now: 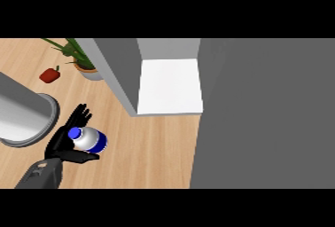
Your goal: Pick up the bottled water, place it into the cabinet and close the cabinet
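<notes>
Head view: the left hand [65, 141], at the near left of the wooden counter [150, 146], holds its fingers and thumb open around the bottle [89, 139], whose blue cap [75, 132] points left. The open cabinet [169, 86], white inside, stands farther right; a pot [23, 119], a red pepper [49, 75] and a plant [82, 60] lie at the far left.

A light wooden counter [150, 150] carries a potted plant [82, 60] at its far left edge, a small red pepper-like item [49, 75] just left of it, a large grey cylindrical pot [23, 117] at left, and an open grey cabinet [170, 84] standing farther right.
</notes>
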Robot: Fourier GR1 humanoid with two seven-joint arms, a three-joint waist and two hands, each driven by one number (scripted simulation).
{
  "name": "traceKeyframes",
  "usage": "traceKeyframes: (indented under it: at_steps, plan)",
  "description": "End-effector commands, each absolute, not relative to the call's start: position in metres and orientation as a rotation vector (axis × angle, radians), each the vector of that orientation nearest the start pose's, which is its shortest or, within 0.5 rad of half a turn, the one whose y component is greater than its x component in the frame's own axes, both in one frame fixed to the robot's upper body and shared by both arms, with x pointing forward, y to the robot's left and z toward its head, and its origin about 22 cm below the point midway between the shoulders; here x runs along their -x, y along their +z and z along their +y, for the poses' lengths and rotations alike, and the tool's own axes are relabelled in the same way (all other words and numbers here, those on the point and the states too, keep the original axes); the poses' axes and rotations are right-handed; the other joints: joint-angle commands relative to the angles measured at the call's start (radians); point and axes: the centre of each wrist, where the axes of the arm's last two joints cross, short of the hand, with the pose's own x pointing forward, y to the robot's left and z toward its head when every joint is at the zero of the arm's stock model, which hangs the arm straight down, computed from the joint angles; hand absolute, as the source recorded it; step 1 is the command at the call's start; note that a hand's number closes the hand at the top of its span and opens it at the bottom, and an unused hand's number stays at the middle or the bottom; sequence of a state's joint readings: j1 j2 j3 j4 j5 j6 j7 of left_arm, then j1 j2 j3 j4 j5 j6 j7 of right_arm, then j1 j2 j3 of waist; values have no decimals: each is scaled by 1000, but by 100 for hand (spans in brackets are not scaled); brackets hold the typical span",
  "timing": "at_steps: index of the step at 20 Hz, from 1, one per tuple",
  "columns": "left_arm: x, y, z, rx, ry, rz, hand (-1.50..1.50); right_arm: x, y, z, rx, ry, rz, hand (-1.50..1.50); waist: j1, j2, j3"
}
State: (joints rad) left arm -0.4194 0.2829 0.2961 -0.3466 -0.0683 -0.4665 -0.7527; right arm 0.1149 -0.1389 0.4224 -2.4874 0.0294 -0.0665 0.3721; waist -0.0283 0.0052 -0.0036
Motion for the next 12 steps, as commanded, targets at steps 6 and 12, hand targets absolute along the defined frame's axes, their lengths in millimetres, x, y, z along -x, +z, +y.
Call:
traceKeyframes:
  at_steps: [6, 12]
  plan:
    - [-272, -131, 332, 411, -11, -1601, 150, -106, 184, -184, -286, 275, -1987, -150, -3, 0, 0]
    - [-287, -122, 303, 374, -266, -1722, 150, -119, 181, -180, -259, 239, -1994, -150, 18, -6, 2]
